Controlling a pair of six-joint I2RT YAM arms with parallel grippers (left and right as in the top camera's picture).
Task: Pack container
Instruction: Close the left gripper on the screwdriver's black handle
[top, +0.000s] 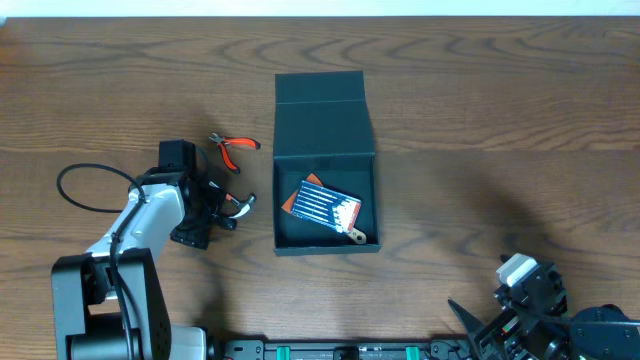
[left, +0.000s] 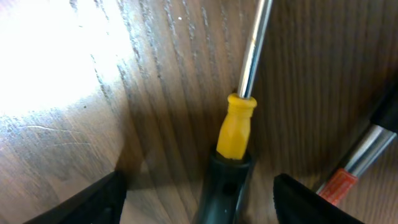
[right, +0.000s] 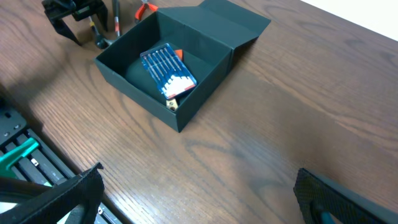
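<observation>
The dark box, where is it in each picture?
Overhead: the box is in the middle of the picture, with its lid flipped open toward the top edge.
Left wrist: not in it; a screwdriver fills the middle.
Right wrist: the box is at the upper left, open.
Shared landmark: the blue packet lying inside the box, seen overhead and from the right wrist.

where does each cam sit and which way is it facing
Overhead: above the table, facing straight down on the box and pliers; left arm and right arm show.
Left wrist: close to the table, facing a screwdriver between its own fingers.
Right wrist: low at the right, looking across at the box; own fingers show.
Shared: overhead and right wrist both see box and left gripper.
</observation>
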